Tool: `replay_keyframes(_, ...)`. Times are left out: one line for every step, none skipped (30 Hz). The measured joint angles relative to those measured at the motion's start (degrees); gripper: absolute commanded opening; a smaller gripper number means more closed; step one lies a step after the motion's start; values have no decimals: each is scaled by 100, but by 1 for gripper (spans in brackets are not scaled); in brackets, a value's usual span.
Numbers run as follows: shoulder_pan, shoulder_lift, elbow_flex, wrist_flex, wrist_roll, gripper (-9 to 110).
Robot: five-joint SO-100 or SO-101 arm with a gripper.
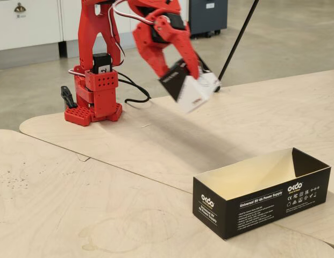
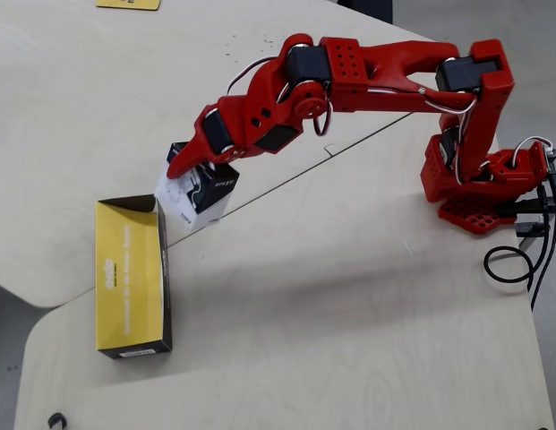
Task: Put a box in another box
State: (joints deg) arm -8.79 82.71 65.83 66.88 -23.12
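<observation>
The tool (image 2: 190, 172) is clamped on the small box (image 2: 199, 193), held clear above the desk (image 2: 349, 296). In the overhead view, the long box (image 2: 131, 276) lies just lower-left, long axis top-to-bottom.

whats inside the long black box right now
Nothing visible: the long black box shows only its bare pale lining in the side view and a printed yellow panel in the overhead view. The small box is held in the tool, in the air beside its near end.
</observation>
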Motion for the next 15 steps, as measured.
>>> replay_keyframes(-70,-176,-158,-79,79,12)
replay_keyframes(-149,-352,-299,-158,141,12)
replay_keyframes(-229,-527,-439,-237,193,12)
replay_keyframes(-299,-694,-571,-308,237,12)
replay_keyframes(-360,-826,-677,-387,272,12)
replay_keyframes(-422,-940,-782,-457,308,12)
replay_keyframes(-492,-1055,-879,-527,334,12)
replay_keyframes(-545,-1143,-976,-598,352,12)
replay_keyframes(-598,-1248,-1055,-659,369,12)
replay_keyframes(-642,-1345,-1125,-721,369,12)
replay_keyframes(-677,-1450,-1195,-782,369,12)
replay_keyframes(-694,-1556,-1257,-835,369,11)
replay_keyframes(-712,-1670,-1301,-905,369,11)
replay_keyframes(-721,-1767,-1336,-976,360,11)
replay_keyframes(-721,-1863,-1354,-1046,360,11)
